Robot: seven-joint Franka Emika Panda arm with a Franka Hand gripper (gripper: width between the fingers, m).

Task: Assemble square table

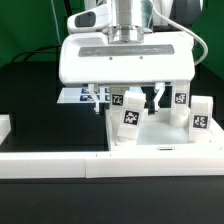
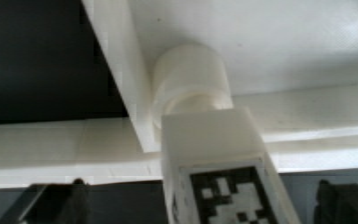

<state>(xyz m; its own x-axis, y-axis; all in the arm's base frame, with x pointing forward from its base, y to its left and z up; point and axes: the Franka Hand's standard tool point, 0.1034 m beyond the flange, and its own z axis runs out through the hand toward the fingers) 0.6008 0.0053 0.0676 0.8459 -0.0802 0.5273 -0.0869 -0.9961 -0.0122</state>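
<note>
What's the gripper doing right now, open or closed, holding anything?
Gripper: open, fingers either side of a leg peg on the square table, not clamping it.

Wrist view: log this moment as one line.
jaws: open, flanking leg peg, no contact | leg peg: standing on square table panel

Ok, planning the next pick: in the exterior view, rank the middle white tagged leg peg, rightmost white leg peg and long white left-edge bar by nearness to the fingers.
1. Middle white tagged leg peg, between the fingers.
2. Rightmost white leg peg, exterior view's right.
3. Long white bar, exterior view's far left.
</note>
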